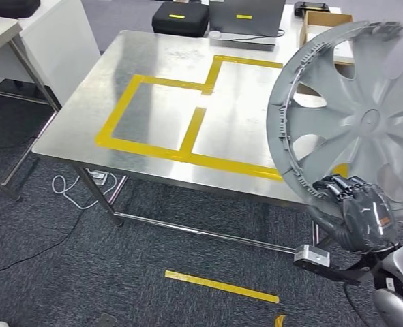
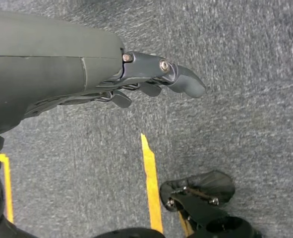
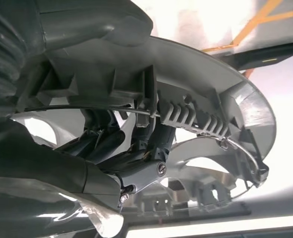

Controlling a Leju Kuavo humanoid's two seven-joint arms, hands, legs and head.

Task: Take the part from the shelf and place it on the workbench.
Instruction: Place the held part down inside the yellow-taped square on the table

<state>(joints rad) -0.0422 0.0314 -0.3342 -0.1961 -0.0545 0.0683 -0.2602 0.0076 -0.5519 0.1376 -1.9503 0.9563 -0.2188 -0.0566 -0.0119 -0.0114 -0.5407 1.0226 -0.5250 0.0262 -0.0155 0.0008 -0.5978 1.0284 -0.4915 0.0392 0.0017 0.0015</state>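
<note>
**Wheel cover in my right hand, beside the tabletop**

My right hand [image 1: 361,214] grips the wheel cover [image 1: 353,112] at its lower rim, fingers [image 1: 338,187] curled over the ribbed edge. In the right wrist view the dark fingers [image 3: 107,144] reach through an opening between the spokes, and the cover [image 3: 197,109] rim with its clips and wire ring arches over them. The cover is grey, with broad spokes, held tilted on edge in the air, its face turned toward me. It hangs over the tabletop's [image 1: 153,61] near right corner, and I cannot tell whether it touches the steel.

My left hand [image 2: 152,79] hangs over the grey carpet [image 2: 230,59], fingers straight and slightly apart, holding nothing. A yellow floor strip [image 2: 151,188] lies below it.

The tabletop is bare steel marked with yellow tape rectangles [image 1: 189,126], two side by side at the middle; the cover hides the right end of the tape. At the tabletop's far edge sit a black case [image 1: 181,19], a laptop [image 1: 245,20] and a cardboard box [image 1: 325,24]. Under the tabletop's near left leg a white cable [image 1: 70,191] loops on the carpet, and another yellow strip [image 1: 222,286] lies on the floor in front of the tabletop.
</note>
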